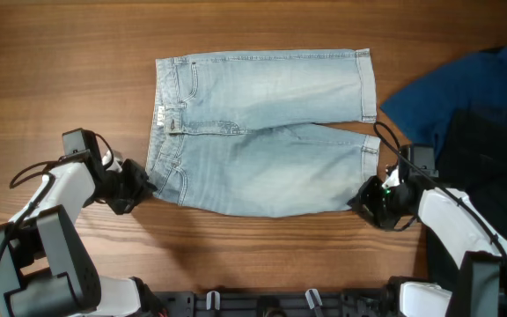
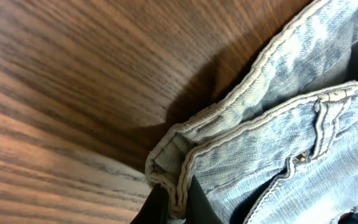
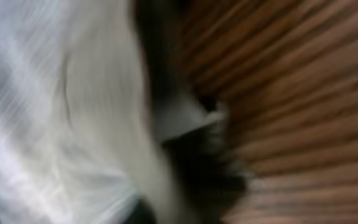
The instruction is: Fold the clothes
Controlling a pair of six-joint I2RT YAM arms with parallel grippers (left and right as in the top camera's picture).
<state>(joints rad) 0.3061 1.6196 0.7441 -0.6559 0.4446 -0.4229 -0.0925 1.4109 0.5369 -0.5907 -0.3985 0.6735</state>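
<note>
Slippage is looming as the main risk: the left gripper (image 1: 139,187) is pinching only the waistband corner of the denim shorts (image 1: 262,132), which are lying flat on the table (image 1: 262,26), while the right gripper (image 1: 365,201), at the near hem, is showing too blurred to judge its hold.
</note>
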